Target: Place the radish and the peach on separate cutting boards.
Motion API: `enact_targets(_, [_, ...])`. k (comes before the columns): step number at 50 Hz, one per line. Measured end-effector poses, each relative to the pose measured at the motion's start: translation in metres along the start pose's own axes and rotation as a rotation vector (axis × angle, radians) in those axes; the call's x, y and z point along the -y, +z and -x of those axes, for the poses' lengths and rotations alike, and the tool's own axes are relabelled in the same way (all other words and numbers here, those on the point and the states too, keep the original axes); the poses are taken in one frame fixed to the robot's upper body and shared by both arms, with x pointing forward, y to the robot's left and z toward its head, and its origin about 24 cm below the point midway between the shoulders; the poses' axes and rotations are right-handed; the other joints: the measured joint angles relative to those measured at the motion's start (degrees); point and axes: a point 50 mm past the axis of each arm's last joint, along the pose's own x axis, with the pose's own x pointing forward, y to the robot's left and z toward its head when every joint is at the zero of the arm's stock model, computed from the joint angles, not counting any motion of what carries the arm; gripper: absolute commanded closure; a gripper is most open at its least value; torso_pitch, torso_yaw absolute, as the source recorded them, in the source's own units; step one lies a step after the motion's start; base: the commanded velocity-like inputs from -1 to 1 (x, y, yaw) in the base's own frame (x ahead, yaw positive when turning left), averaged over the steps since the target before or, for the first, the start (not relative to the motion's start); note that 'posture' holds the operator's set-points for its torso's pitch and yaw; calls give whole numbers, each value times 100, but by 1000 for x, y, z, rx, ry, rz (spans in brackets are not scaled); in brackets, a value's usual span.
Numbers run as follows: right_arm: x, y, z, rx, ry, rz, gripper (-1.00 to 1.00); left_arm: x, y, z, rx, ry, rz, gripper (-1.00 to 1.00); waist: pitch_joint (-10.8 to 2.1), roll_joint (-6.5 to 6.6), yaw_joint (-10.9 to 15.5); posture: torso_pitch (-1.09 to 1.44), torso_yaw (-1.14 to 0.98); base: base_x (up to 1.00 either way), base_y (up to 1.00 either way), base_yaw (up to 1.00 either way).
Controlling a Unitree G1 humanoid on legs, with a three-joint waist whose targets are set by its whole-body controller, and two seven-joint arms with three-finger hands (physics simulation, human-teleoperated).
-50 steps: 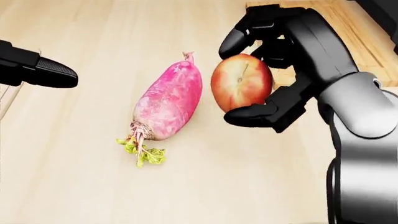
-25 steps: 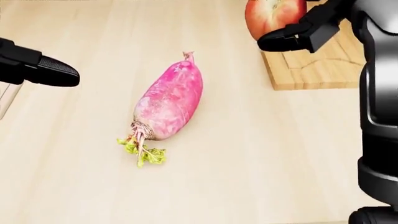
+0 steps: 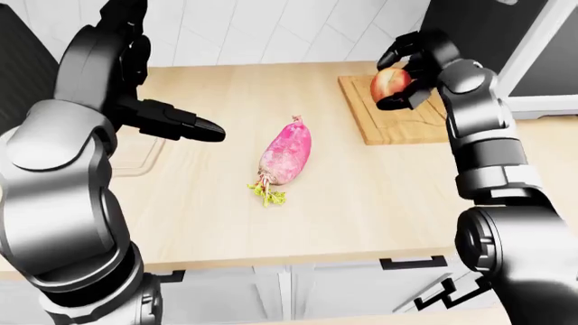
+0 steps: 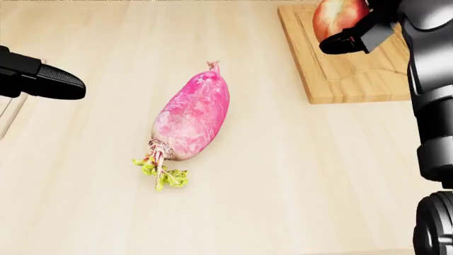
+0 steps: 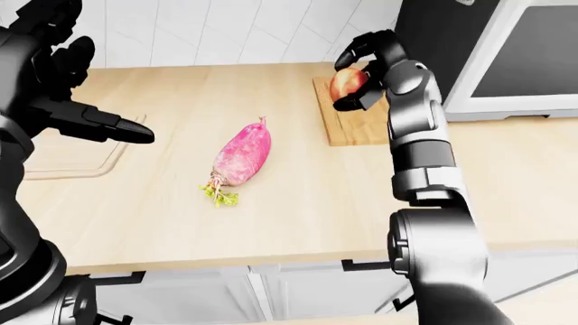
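Observation:
A pink radish (image 4: 191, 117) with green leaves at its lower end lies on the wooden counter, in the middle of the head view. My right hand (image 3: 402, 74) is shut on a red-yellow peach (image 3: 389, 82) and holds it above a wooden cutting board (image 3: 390, 123) at the upper right. My left hand (image 3: 185, 125) hovers over the counter to the left of the radish, fingers stretched out and holding nothing. A second board (image 5: 68, 159), pale, lies at the left under the left arm.
A white tiled wall (image 3: 271, 27) runs along the top of the counter. A dark appliance with a pale frame (image 5: 506, 54) stands at the upper right. White cabinet doors with silver handles (image 3: 411, 263) sit below the counter's edge.
My right hand has lifted the peach away from beside the radish and carried it up and right, over the wooden cutting board. The radish and left hand stay put.

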Motion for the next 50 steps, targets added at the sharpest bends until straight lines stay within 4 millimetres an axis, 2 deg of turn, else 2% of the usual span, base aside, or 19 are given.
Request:
enact_targets(17, [-13, -34, -8, -91, -140, 94, 90, -2, -1, 1, -2, 7, 3, -100, -9, -8, 19, 0, 0, 0, 0, 0])
enact_targets(31, [-17, -41, -6, -88, -314, 78, 93, -3, 1, 3, 0, 4, 2, -100, -31, -31, 38, 0, 0, 0, 0, 0])
enact_targets(37, [-23, -46, -6, -109, -305, 75, 75, -5, 2, 3, 3, 11, 2, -100, -24, -27, 43, 0, 0, 0, 0, 0])
enact_targets(47, [-24, -47, -6, -118, -302, 68, 65, -6, 2, 6, 2, 10, 1, -100, -32, -34, 42, 0, 0, 0, 0, 0])
enact_targets(50, [-25, -49, -6, -128, -296, 68, 52, -7, 2, 6, 4, 16, 3, -100, -35, -33, 48, 0, 0, 0, 0, 0])
